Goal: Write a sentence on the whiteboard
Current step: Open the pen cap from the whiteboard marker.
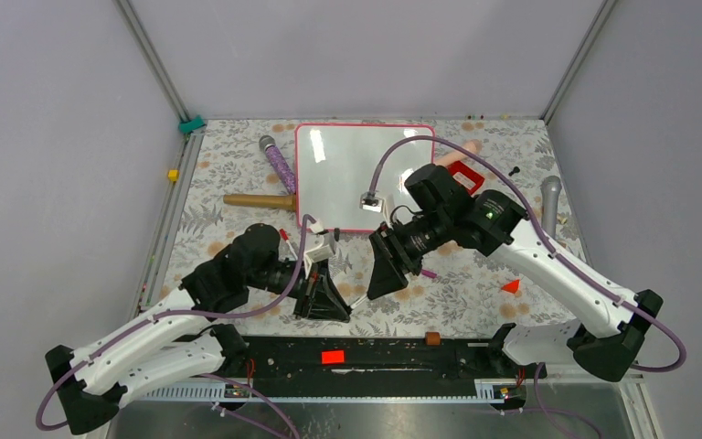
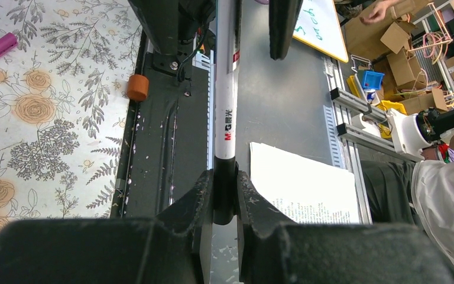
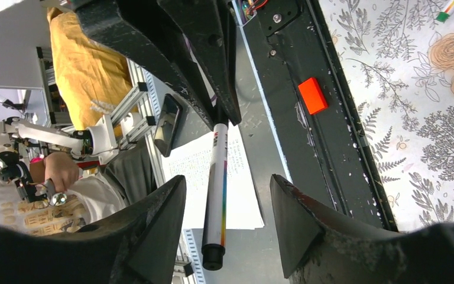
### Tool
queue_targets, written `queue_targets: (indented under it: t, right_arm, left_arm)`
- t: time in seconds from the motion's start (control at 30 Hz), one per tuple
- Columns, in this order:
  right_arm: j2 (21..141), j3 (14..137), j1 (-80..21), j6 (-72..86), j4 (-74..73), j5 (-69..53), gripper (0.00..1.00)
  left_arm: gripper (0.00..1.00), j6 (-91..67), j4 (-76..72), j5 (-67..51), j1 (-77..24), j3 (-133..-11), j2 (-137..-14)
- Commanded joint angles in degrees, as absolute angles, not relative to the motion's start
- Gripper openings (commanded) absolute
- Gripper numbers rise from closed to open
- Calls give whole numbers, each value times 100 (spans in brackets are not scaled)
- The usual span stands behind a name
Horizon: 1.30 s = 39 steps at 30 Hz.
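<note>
We see one whiteboard (image 1: 338,174) lying flat at the table's far middle, just beyond two claws that face each other. The left claw (image 2: 226,183) is clamped on one white marker (image 2: 226,89). The right claw (image 3: 227,201) stands wide, its fingers flanking the marker's free end without closing on it.

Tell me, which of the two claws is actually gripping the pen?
The left gripper: it is clamped shut on the white pen. The right gripper stands open around the pen's other end, with gaps on both sides.
</note>
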State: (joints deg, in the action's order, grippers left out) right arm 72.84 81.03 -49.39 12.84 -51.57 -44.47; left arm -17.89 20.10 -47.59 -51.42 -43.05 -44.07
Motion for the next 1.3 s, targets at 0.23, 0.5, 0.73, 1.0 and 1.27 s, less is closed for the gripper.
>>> queue_targets:
  t: [0.23, 0.5, 0.73, 1.0, 1.27]
  right_arm:
    - [7538, 8375, -5201, 1267, -4985, -4737, 57]
    - [7711, 8347, -5457, 1202, -5011, -4633, 49]
    - [7784, 8301, -5602, 1098, -5129, -4541, 42]
    - [7792, 8172, -5643, 998, -5222, -4439, 35]
    - [7723, 8112, -5643, 1096, -5076, -4252, 0]
  left_arm:
    - [0, -1668, 1855, -4764, -5227, -4577, -4533]
    - [0, -1678, 1857, -4749, -5265, -4614, -4637]
    - [0, -1652, 1856, -4695, -5291, -4649, -4666]
    - [0, -1611, 1861, -4576, -5311, -4641, -4632]
    - [0, -1624, 1750, -4475, -5326, -4618, -4656]
